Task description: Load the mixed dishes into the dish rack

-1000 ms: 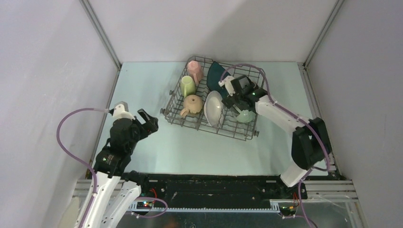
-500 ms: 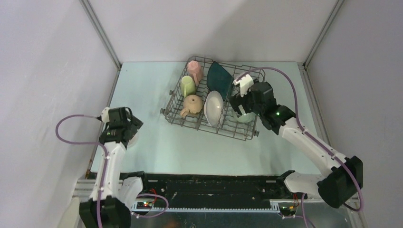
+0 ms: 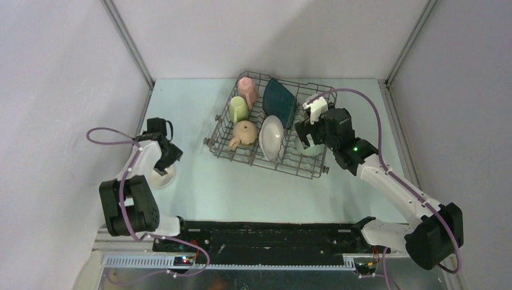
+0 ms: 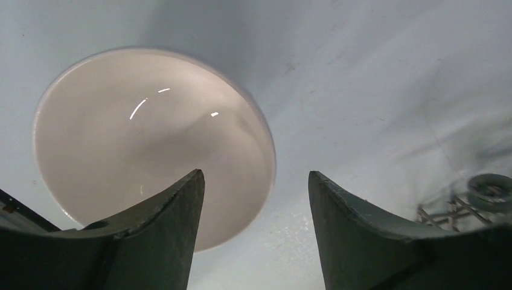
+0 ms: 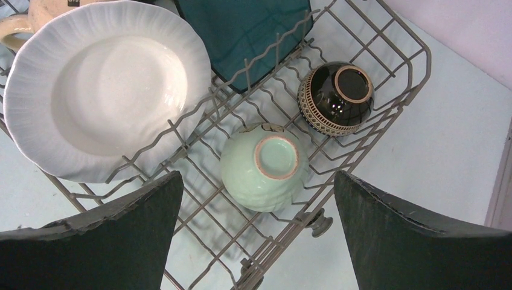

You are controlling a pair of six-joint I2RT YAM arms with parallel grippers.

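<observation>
Top external view is showing us the left arm [image 3: 136, 166] folding back over its base and tipping its wrist steeply down. The left gripper [image 4: 256, 181] is hanging with fingers spread, one over the white bowl [image 4: 139, 139] and one outside its rim; whether they are touching it, we cannot tell. That bowl is sitting mouth up on the table [image 3: 199, 181], directly under the gripper. Off to that gripper's right, the dish rack [image 3: 265, 162] is lying slightly askew, holding the pink mug [image 3: 246, 87], light-green mug [image 3: 238, 109] and tan mug [image 3: 244, 133], the last pointing its handle toward the near left. Beside them the white plate [image 5: 102, 84] and dark teal plate [image 5: 253, 30] are standing on edge. We are watching the right arm [image 3: 392, 187] reaching in from the near right, with the right gripper [image 5: 258, 175] hovering wide open above the pale green bowl [image 5: 265, 163], which is resting foot up just below its fingers. The dark brown bowl [image 5: 335, 96] is lying beyond it, foot also upward.
</observation>
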